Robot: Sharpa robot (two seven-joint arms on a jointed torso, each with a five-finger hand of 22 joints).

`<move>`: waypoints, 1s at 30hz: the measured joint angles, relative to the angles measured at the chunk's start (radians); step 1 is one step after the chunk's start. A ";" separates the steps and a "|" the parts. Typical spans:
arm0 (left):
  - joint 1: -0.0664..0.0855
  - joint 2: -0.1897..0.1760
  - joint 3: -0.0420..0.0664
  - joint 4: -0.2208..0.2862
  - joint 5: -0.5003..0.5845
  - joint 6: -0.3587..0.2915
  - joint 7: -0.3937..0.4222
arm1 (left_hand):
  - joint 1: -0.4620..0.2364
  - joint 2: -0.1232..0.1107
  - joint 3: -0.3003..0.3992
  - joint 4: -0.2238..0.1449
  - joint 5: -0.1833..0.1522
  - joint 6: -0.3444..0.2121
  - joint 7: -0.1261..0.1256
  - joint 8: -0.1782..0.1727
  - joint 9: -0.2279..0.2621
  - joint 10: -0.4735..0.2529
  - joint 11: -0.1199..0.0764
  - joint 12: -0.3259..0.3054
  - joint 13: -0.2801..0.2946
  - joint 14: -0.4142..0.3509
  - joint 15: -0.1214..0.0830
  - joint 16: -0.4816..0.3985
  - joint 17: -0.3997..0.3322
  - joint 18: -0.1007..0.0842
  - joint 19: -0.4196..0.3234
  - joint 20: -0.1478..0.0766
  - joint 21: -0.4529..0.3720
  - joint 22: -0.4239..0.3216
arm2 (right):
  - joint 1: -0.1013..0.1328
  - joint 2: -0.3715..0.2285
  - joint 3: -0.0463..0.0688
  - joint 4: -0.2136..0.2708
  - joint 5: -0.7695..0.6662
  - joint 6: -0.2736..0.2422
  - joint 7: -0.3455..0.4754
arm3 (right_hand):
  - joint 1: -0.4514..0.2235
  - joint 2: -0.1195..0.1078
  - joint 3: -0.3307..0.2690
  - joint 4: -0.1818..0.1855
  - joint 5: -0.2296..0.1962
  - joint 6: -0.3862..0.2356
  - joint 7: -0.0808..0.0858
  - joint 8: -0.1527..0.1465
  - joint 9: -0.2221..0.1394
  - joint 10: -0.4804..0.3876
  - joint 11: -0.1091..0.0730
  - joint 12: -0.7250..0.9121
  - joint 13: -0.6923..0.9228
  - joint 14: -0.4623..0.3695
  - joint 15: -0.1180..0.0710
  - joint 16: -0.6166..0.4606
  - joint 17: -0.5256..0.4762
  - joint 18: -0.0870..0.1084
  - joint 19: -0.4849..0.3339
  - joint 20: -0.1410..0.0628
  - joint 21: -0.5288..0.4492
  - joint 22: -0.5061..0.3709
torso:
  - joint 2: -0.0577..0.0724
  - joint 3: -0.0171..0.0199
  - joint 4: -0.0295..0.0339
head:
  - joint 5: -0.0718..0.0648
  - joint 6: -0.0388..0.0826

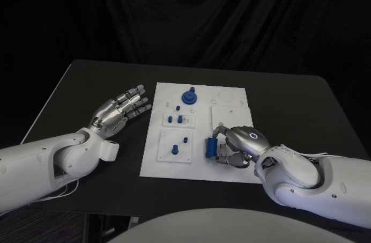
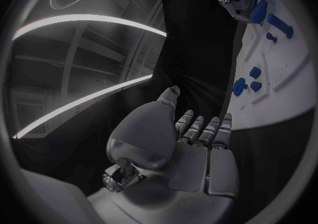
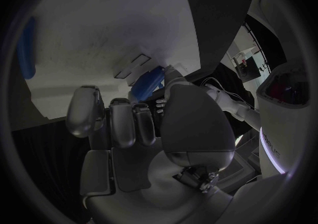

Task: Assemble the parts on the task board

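Note:
The white task board lies in the middle of the black table. My right hand is over its near right part, fingers curled round a blue cylindrical part. In the right wrist view that blue part sits between the thumb and fingers of the right hand, close above the board. My left hand hovers over the table just left of the board, fingers spread and holding nothing. The left wrist view shows the left hand beside the board's edge.
A round blue part stands at the board's far middle. Small blue pieces and blue pegs sit in the left-hand plates. Bare black table lies right of the board.

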 measured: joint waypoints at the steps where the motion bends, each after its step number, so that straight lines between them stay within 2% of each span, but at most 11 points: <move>1: 0.000 0.000 0.000 0.000 0.000 0.000 0.000 | 0.000 0.000 0.000 0.000 0.000 0.000 0.000 0.000 0.000 0.000 0.000 0.000 0.000 0.000 0.000 0.000 0.000 0.000 0.000 0.000 0.000 0.000 | 0.000 0.000 0.000 0.000 0.000 0.000 0.000 | -0.005 0.005 0.003 -0.003 0.020 0.002 -0.002 0.011 0.000 0.000 0.000 0.000 0.000 0.000 0.000 0.000 0.001 0.000 0.000 0.000 0.000 0.000 | 0.000 0.0000 0.0004 | 0.000 0.000; 8: 0.000 0.000 0.000 -0.001 0.000 0.000 0.000 | 0.000 0.000 0.000 0.000 0.000 0.000 0.000 0.000 0.000 0.000 0.000 0.000 0.000 0.000 0.000 0.000 0.000 0.000 0.000 0.000 0.000 0.000 | 0.000 0.000 0.000 0.001 0.001 -0.001 0.003 | -0.009 0.028 0.013 -0.007 0.174 0.014 -0.015 0.056 -0.008 0.002 -0.010 0.000 0.000 -0.002 -0.002 0.003 0.006 0.000 0.002 -0.002 0.008 0.000 | 0.000 -0.0007 0.0005 | 0.002 0.000; 13: 0.000 0.000 0.000 -0.002 0.000 0.000 0.000 | -0.008 0.000 0.000 0.000 0.000 0.002 0.009 0.000 0.001 0.000 0.000 0.000 0.000 0.000 0.000 0.000 0.000 0.000 0.000 0.000 0.000 -0.001 | 0.000 -0.002 0.000 0.003 0.003 -0.003 0.009 | -0.009 0.036 0.031 -0.007 0.319 0.015 -0.018 0.066 -0.025 -0.006 -0.017 0.000 0.000 -0.003 -0.011 0.004 0.007 0.000 0.007 -0.007 0.008 0.000 | 0.000 -0.0002 0.0000 | 0.002 0.000; 16: 0.000 0.000 0.000 -0.002 0.000 0.000 0.000 | -0.010 -0.001 0.000 0.000 0.000 0.002 0.009 0.000 0.001 0.000 0.000 0.000 0.000 0.000 0.000 0.000 0.000 0.000 0.000 0.000 0.000 -0.001 | 0.000 -0.006 0.000 0.006 0.004 -0.007 0.015 | -0.007 0.037 0.051 -0.006 0.420 0.022 -0.011 0.066 -0.038 -0.004 -0.023 0.000 0.000 0.000 -0.014 0.004 0.009 0.000 0.005 -0.009 0.008 0.000 | 0.000 0.0004 -0.0001 | 0.002 0.000; 17: -0.001 0.000 0.000 -0.003 0.000 0.000 0.000 | -0.010 -0.001 0.000 0.000 0.000 0.002 0.009 0.000 0.001 0.000 0.000 0.000 0.000 0.000 0.000 0.000 0.000 0.000 0.000 0.000 0.000 -0.001 | 0.000 -0.007 0.000 0.008 0.005 -0.009 0.017 | -0.007 0.037 0.058 -0.005 0.446 0.024 -0.008 0.066 -0.108 -0.006 -0.024 0.000 0.000 0.000 -0.014 0.004 0.009 0.000 0.004 -0.011 0.008 0.000 | 0.000 0.0007 -0.0001 | 0.002 0.000; 20: -0.001 0.000 0.000 -0.003 0.000 0.000 0.000 | -0.010 -0.001 0.000 0.000 0.000 0.002 0.009 0.000 0.001 0.000 0.000 0.000 0.000 0.000 0.000 0.000 0.000 0.000 0.000 0.000 0.000 -0.001 | 0.000 -0.011 0.000 0.011 0.005 -0.014 0.022 | -0.007 0.037 0.076 -0.006 0.485 0.026 -0.007 0.066 -0.167 -0.006 -0.024 0.000 0.000 0.000 -0.014 0.004 0.010 0.000 0.004 -0.012 0.008 0.000 | 0.000 0.0014 -0.0008 | 0.005 0.000; 22: -0.001 0.000 0.000 -0.003 0.000 0.000 0.000 | -0.010 -0.001 0.000 0.000 0.000 0.002 0.009 0.000 0.001 0.000 0.000 0.000 0.000 0.000 0.000 0.000 0.000 0.000 0.000 0.000 0.000 -0.001 | 0.000 -0.015 0.000 0.014 0.006 -0.019 0.027 | -0.007 0.037 0.083 -0.005 0.511 0.029 -0.003 0.066 -0.181 -0.006 -0.024 0.000 0.000 0.000 -0.014 0.004 0.011 0.000 0.007 -0.015 0.008 0.000 | 0.000 0.0015 -0.0010 | 0.005 0.000; 24: -0.001 -0.001 0.000 -0.003 0.000 0.000 0.000 | -0.010 -0.001 0.000 0.000 0.000 0.002 0.009 0.000 0.001 0.000 0.000 0.000 0.000 0.000 0.000 0.000 0.000 0.000 0.000 0.000 0.000 -0.001 | 0.000 -0.020 0.000 0.018 0.006 -0.022 0.030 | -0.007 0.037 0.085 -0.005 0.519 0.030 -0.002 0.066 -0.197 -0.006 -0.024 0.000 0.000 0.000 -0.014 0.004 0.011 0.000 0.007 -0.015 0.013 0.000 | 0.000 0.0015 -0.0013 | 0.006 0.000; 25: -0.001 -0.001 0.000 -0.003 0.000 0.000 0.000 | -0.010 -0.001 0.000 0.000 0.000 0.002 0.009 0.000 0.001 0.000 0.000 0.000 0.000 0.000 0.000 0.000 0.000 0.000 0.000 0.000 0.000 -0.001 | 0.000 -0.023 0.000 0.021 0.007 -0.024 0.033 | -0.007 0.037 0.085 -0.005 0.519 0.030 -0.002 0.066 -0.221 -0.006 -0.024 0.000 0.000 0.000 -0.014 0.004 0.011 0.000 0.007 -0.015 0.013 0.000 | 0.000 0.0015 -0.0017 | 0.007 0.000; 30: -0.002 -0.001 0.000 -0.003 0.000 0.000 0.000 | -0.010 -0.001 0.000 0.000 0.000 0.002 0.009 0.000 0.001 0.000 0.000 0.000 0.000 0.000 0.000 0.000 0.000 0.000 0.000 0.000 0.000 -0.001 | 0.000 -0.032 0.000 0.035 0.012 -0.029 0.044 | -0.007 0.037 0.092 -0.009 0.523 0.030 -0.002 0.066 -0.232 -0.009 -0.028 0.000 0.000 0.000 -0.014 0.007 0.013 0.000 0.007 -0.015 0.017 0.000 | 0.000 0.0015 -0.0020 | 0.008 0.000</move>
